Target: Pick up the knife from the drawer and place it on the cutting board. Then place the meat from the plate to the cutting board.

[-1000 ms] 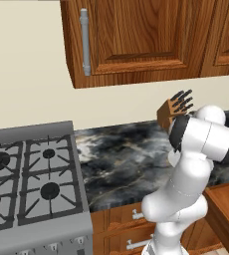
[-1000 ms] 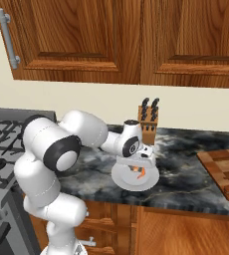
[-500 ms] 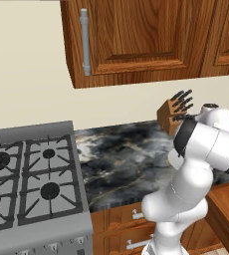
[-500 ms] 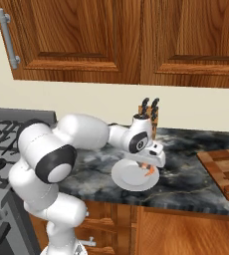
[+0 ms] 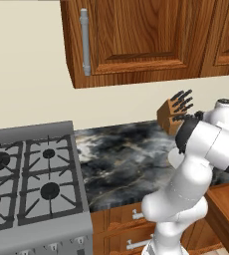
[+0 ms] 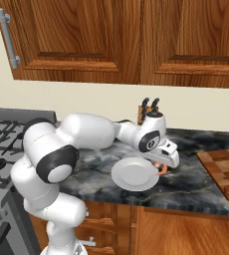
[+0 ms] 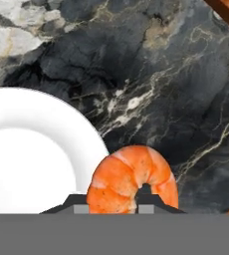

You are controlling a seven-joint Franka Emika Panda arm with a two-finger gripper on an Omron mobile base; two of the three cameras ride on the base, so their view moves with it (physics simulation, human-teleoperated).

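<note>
Tabletop (image 6: 196, 174) marble, cutting board (image 6: 223, 167) at right edge of right base view, well apart from the claw (image 6: 162, 167). Plate (image 6: 134, 174) centre frame, bare. Claw clamped on the meat (image 7: 134, 179), lifted off the plate's right rim. Board lies to the right, so carry that way.

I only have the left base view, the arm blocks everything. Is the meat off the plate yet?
Observer: Yes. In the hand view the meat sits pinched in the gripper, past the rim of the plate, over dark counter.
Operator: Anything left on the plate?
Observer: The right base view shows nothing on it.
Operator: Where's the cutting board?
Observer: At the right edge of the right base view, the cutting board lies on the counter, apart from the gripper.
</note>
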